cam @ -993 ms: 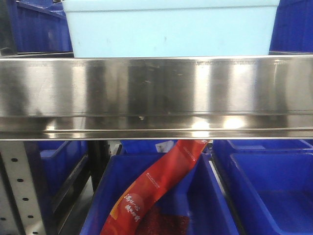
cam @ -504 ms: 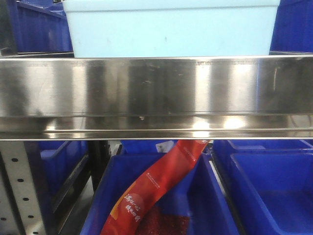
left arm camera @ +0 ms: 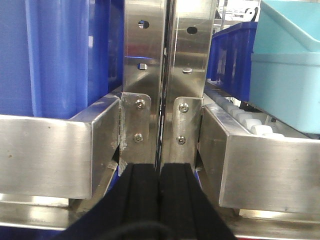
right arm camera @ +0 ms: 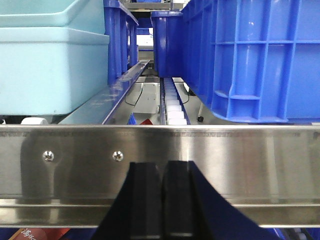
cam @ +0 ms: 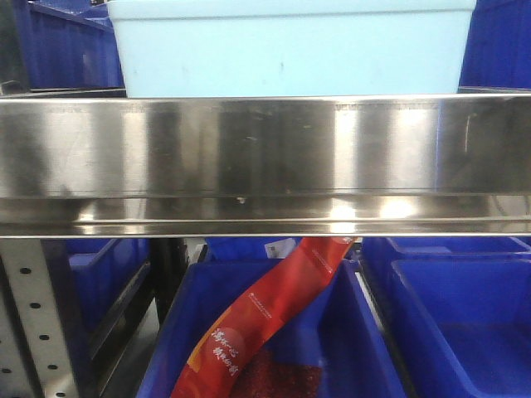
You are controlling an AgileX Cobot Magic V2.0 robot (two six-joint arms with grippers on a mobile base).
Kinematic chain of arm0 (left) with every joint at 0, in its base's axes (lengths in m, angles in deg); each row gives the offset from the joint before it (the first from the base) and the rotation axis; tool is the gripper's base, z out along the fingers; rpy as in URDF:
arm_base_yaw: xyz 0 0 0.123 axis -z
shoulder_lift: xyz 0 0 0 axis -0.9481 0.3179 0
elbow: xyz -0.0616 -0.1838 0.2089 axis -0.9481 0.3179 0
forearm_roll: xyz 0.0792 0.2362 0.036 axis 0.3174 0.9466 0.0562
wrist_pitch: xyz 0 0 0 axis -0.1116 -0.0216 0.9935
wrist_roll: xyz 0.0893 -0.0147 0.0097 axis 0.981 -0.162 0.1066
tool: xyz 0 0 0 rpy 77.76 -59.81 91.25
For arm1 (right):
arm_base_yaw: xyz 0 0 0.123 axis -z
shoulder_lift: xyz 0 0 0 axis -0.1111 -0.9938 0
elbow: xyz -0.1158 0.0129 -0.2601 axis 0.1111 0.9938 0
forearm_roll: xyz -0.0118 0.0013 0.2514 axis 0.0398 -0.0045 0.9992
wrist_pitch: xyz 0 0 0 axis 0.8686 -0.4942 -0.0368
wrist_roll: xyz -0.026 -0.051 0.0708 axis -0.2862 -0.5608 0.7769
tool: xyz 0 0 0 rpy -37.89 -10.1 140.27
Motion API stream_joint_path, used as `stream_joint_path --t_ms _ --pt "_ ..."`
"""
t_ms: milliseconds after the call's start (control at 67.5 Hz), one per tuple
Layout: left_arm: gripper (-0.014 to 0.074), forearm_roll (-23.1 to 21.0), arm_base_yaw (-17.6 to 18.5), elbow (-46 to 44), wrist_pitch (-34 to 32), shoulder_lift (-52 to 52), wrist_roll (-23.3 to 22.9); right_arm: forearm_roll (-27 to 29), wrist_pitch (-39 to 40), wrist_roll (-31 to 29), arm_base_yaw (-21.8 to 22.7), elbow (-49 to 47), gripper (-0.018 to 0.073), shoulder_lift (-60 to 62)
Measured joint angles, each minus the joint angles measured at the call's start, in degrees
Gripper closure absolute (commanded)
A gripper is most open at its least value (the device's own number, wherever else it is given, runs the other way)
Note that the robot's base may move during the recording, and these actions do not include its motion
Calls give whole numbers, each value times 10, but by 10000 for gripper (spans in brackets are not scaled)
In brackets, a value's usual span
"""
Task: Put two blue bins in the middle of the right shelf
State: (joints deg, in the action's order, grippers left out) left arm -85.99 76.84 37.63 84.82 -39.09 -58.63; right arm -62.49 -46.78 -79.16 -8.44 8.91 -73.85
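Steel shelving fills every view, its polished front rail (cam: pixel 265 157) running straight across the front-facing picture. Nearest the left wrist camera, the left gripper (left arm camera: pixel 159 197) shows its two black fingers pressed together with nothing between them, just before a pair of upright steel posts (left arm camera: pixel 160 75). The right gripper (right arm camera: pixel 162 200) is likewise closed and empty, close against the shelf's front lip (right arm camera: pixel 160 160).

Below the rail, a dark blue bin (cam: pixel 274 340) holds a long red packet (cam: pixel 265 315) that leans up toward the rail's underside, with another dark blue bin (cam: pixel 465 323) beside it on the right.

Above the rail, a pale blue bin (cam: pixel 286 50) sits on the shelf level, directly behind the lip. The wrist views show a second pale bin (right arm camera: pixel 40 12) nested inside it, rim above rim. White rollers (right arm camera: pixel 172 107) run back along the shelf beside it, and a ribbed dark blue crate (right arm camera: pixel 255 60) stands to its right, across the roller track.
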Motion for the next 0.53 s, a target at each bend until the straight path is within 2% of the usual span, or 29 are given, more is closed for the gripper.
stream_joint_path --t_ms 533 --pt "707 0 0 0 0 0 0 0 0 0 0 0 721 0"
